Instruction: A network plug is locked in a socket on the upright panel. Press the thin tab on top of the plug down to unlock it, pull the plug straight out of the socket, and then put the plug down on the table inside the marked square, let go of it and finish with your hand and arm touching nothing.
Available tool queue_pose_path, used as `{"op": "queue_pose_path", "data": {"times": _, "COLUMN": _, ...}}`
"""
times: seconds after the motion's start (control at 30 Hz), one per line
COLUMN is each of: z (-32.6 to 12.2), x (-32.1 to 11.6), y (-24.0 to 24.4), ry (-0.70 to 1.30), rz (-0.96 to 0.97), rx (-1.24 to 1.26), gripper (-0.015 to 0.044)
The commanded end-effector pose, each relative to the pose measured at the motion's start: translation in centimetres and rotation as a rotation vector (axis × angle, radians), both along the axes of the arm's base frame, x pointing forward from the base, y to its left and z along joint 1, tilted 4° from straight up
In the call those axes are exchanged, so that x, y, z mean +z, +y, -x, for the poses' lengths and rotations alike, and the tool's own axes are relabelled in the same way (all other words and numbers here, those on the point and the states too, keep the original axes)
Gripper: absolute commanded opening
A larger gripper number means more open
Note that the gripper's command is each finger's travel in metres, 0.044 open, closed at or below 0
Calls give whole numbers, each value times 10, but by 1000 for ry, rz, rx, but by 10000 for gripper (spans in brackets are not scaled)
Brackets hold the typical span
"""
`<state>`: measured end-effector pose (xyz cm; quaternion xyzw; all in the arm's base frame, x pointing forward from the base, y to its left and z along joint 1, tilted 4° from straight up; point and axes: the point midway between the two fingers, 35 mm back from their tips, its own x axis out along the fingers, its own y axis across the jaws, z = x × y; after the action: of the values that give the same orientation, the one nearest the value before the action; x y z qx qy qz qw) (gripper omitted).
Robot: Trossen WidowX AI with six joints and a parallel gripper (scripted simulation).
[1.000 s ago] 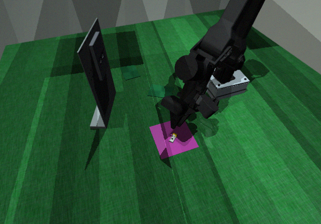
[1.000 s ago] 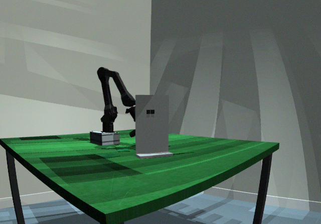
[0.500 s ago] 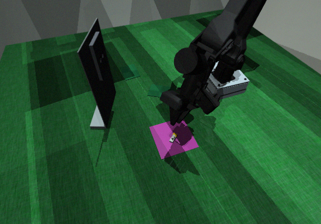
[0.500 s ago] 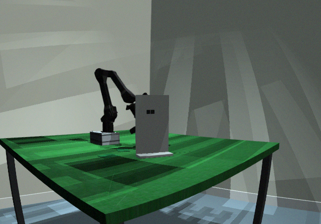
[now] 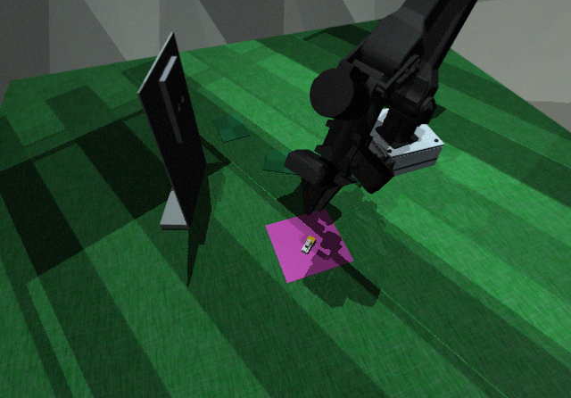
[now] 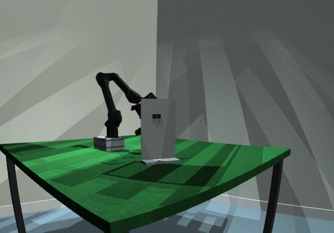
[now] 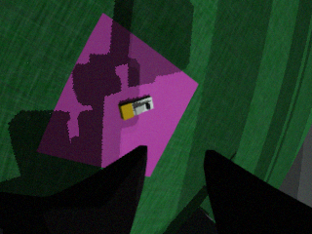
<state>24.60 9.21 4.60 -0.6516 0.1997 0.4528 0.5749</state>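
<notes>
The small white plug with a yellow end lies on the magenta marked square, well inside its edges. My gripper is open, with a wide gap between the fingertips and nothing between them. It hangs above the square's edge, apart from the plug. The upright panel stands away from the gripper. Two dark openings show in its pale side. In the exterior view the panel hides the fingertips, the plug and the square.
The panel's flat foot rests on the table. The arm's pale base box stands on the other side of the gripper. Two flat teal patches lie between panel and base, one farther back and one nearer the arm.
</notes>
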Motion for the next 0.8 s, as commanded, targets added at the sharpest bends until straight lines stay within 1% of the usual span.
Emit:
{"op": "queue_pose_path", "data": {"times": 0.0, "z": -2, "x": 9, "y": 1, "ry": -14, "rz": -4, "rx": 5, "gripper": 156}}
{"op": "queue_pose_path", "data": {"times": 0.77, "z": 6, "x": 43, "y": -5, "ry": -13, "rz": -4, "rx": 4, "gripper": 156}}
